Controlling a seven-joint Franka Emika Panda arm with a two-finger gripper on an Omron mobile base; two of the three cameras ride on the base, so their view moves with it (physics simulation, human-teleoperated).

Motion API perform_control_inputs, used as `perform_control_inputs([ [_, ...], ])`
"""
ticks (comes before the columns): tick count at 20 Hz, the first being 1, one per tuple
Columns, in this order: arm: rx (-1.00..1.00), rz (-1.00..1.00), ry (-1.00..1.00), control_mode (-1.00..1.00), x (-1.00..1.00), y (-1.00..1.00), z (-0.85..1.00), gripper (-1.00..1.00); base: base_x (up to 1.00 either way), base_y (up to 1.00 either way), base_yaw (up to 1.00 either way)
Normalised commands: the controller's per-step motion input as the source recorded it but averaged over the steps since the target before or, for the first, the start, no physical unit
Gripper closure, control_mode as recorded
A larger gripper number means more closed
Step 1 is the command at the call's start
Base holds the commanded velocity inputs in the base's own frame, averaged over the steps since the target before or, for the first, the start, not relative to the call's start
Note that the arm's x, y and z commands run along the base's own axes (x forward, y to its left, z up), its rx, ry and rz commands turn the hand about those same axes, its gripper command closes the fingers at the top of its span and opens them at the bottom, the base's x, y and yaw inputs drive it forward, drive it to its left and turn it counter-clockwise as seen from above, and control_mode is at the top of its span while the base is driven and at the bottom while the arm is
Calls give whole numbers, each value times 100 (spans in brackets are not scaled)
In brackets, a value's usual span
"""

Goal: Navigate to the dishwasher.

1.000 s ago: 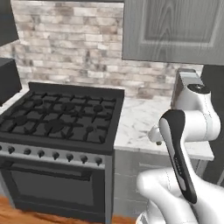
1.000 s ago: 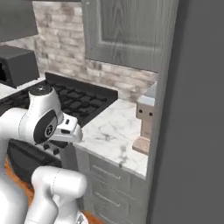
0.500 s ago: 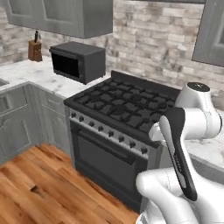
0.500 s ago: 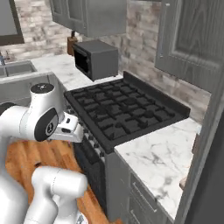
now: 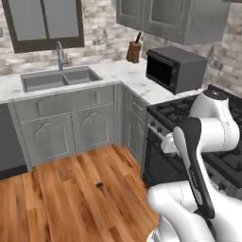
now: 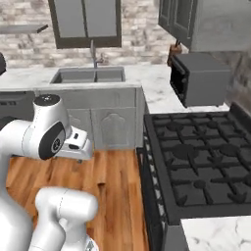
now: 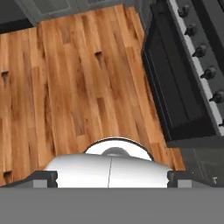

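Dishwasher: its flat dark grey front [image 5: 10,139] showed at the far left edge of the left base view, under the marble counter [image 5: 14,90] and left of the sink [image 5: 59,78]; in the right base view a dark panel [image 6: 17,105] behind the arm's shoulder was probably the same front.

Change of view: one second before, both base cameras faced the gas stove [image 6: 201,171] and the brick wall closely; half a second before, the microwave [image 5: 175,68] had come in; at this moment we saw the sink, the arched cabinet doors [image 5: 71,132] and the wooden floor [image 5: 80,194]. The whole picture shifted, so we judged that the base turned to its left and the things themselves stayed.

Arm: it kept the same folded pose across all the pictures.

Gripper: the hand view looked down at the floor and the oven front [image 7: 179,87]; the fingers were not clear to us, so we cannot tell if they were released or clenched.

Meaning for the task: the turn brought the dishwasher into sight, but only at the border and well apart from the base; we judged that more turning left and then driving forward over the floor remained.
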Motion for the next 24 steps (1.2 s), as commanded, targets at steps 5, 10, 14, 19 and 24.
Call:
perform_control_inputs([
  [5, 0, 0, 0, 100, 0, 0, 0, -100, 86, 28, 59],
  [10, 0, 0, 0, 100, 0, 0, 0, -100, 89, 54, 46],
  [14, 0, 0, 0, 100, 0, 0, 0, -100, 84, 90, 27],
  [19, 0, 0, 0, 100, 0, 0, 0, -100, 59, 100, 2],
  [24, 0, 0, 0, 100, 0, 0, 0, -100, 65, 100, 0],
])
